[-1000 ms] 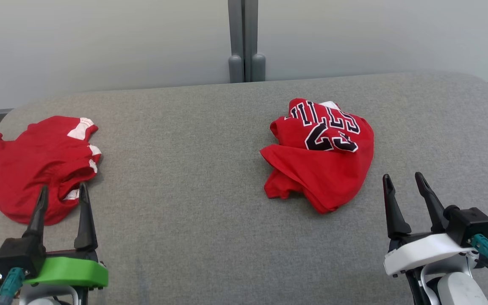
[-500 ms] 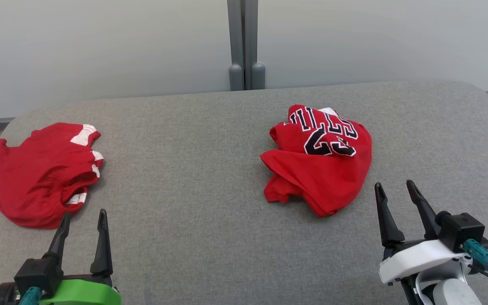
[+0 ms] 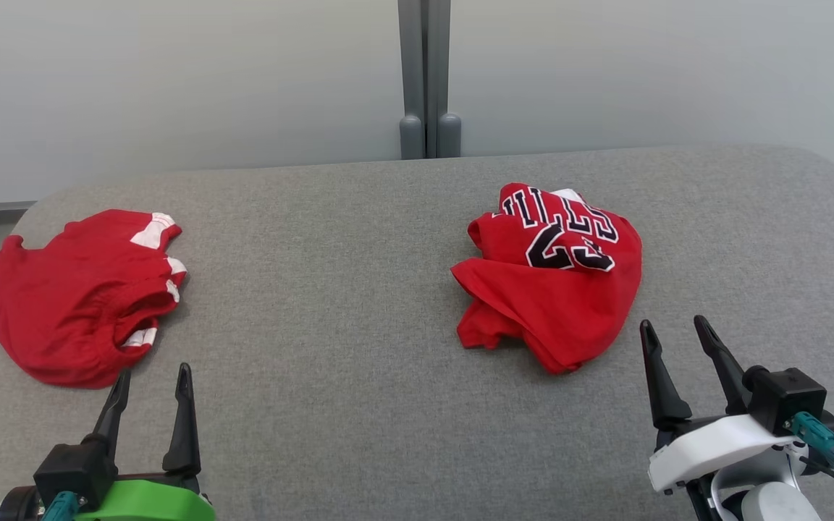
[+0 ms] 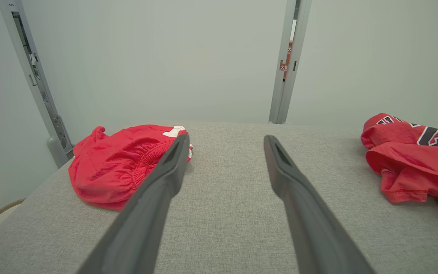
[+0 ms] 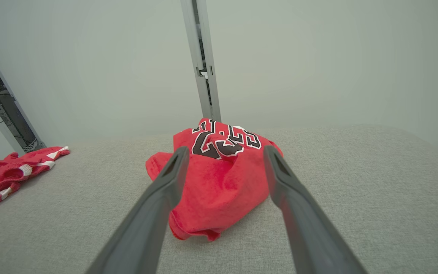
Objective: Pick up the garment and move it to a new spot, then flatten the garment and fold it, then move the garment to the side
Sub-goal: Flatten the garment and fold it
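Note:
Two red garments lie crumpled on the grey cloth-covered surface (image 3: 330,304). The jersey with black and white lettering (image 3: 554,289) sits right of centre, also in the left wrist view's right edge (image 4: 413,160). My right gripper (image 3: 673,322) stands open just in front of and right of it; in the right wrist view its fingers frame the jersey (image 5: 222,182) with my right gripper (image 5: 226,148) clear of the cloth. The shorts with white trim (image 3: 77,297) lie at the far left. My left gripper (image 3: 154,371) is open, empty, just right of their near edge (image 4: 120,167).
A pale wall with a grey vertical post (image 3: 428,87) stands behind the surface's far edge. The surface's corners are rounded at left and right. Bare grey cloth stretches between the two garments and along the front.
The left gripper has drawn back and to the right, off the shorts it overlapped before. The head camera tilted, so the whole scene sits slightly lower. The right gripper barely moved.

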Tool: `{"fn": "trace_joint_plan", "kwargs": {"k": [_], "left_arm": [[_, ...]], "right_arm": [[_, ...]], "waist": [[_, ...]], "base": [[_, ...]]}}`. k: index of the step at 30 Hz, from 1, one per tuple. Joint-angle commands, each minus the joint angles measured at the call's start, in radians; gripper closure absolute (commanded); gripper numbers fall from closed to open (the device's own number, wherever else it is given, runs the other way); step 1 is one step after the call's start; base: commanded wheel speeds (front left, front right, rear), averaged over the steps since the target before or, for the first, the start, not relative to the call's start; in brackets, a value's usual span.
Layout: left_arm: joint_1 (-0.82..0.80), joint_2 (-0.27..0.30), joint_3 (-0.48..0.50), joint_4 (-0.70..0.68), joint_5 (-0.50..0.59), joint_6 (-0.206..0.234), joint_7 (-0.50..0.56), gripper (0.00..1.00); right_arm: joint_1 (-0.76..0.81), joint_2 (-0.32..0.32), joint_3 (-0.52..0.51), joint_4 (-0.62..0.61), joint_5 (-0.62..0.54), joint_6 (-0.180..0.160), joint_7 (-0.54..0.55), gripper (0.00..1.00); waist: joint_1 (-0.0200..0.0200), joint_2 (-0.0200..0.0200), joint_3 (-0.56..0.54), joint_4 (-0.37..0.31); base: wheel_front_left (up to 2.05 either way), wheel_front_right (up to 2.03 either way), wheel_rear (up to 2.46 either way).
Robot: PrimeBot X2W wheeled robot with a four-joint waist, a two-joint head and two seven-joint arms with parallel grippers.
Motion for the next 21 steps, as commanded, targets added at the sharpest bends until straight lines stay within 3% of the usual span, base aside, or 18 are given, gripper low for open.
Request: {"fn": "trace_joint_plan", "kwargs": {"k": [1,21], "left_arm": [[-0.005,-0.004,0.001,0.001,0.005,-0.002,-0.001,0.00],[-0.001,-0.015,0.022,0.006,0.032,-0.004,-0.001,0.00]], "right_arm": [[0.008,-0.002,0.000,-0.003,-0.006,0.000,0.004,0.00],[0.016,-0.002,0.000,0.003,0.001,0.000,0.016,0.00]], "waist": [[0.0000,0.0000,0.000,0.000],[0.0000,0.0000,0.002,-0.002]], "base": [[0.00,0.00,0.00],[0.00,0.00,0.00]]}}
